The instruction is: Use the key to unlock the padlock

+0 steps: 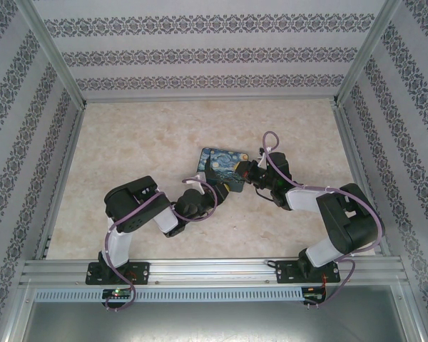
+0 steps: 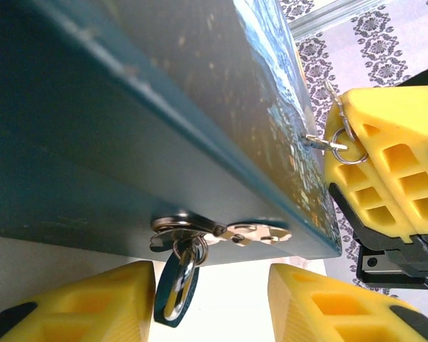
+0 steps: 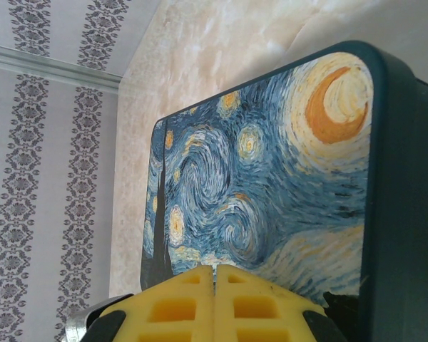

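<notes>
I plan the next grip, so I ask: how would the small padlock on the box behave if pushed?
The padlock probably swings instead of resisting, since only its thin shackle hooks it to the latch on the box. The shiny shackle looks slippery, so it may slip from the left end effector. Being tiny, it is likely light.

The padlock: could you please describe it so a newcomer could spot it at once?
Start at the painted box mid-table. On its dark side, a silvery clasp sticks out, and the padlock hooks onto it between the yellow fingers of the left hand. It is tiny, teal-edged with a shiny loop, unlike the thin key in the right hand.
</notes>
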Robot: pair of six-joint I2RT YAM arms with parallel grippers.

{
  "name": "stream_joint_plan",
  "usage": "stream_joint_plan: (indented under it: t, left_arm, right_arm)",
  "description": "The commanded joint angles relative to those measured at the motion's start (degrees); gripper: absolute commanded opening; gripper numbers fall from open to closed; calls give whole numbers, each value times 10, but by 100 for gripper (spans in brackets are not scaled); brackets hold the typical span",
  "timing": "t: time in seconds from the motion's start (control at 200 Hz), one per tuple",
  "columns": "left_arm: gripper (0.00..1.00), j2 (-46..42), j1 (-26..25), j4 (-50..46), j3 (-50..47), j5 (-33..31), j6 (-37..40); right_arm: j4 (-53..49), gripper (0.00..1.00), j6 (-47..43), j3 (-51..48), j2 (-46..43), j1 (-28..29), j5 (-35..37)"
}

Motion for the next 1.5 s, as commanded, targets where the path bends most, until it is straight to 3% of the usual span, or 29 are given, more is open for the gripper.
stream_joint_plan:
  t: [0.0, 0.744, 1.094, 1.164, 1.494]
  left_arm:
    - [43, 20, -6, 12, 7, -13, -4]
    - [25, 6, -6, -105, 21, -34, 35]
    - [6, 0, -5, -141, 27, -30, 32]
    - [0, -6, -2, -152, 27, -24, 24]
    - [0, -83, 15, -271, 24, 11, -10]
  right_arm:
    - [-24, 0, 3, -4, 18, 8, 4]
    - [-21, 0, 4, -4, 22, 8, 2]
    - [-20, 0, 5, -6, 15, 7, -5]
    - [-23, 0, 7, -7, 2, 6, -8]
    - [-76, 0, 14, -55, -165, 12, -27]
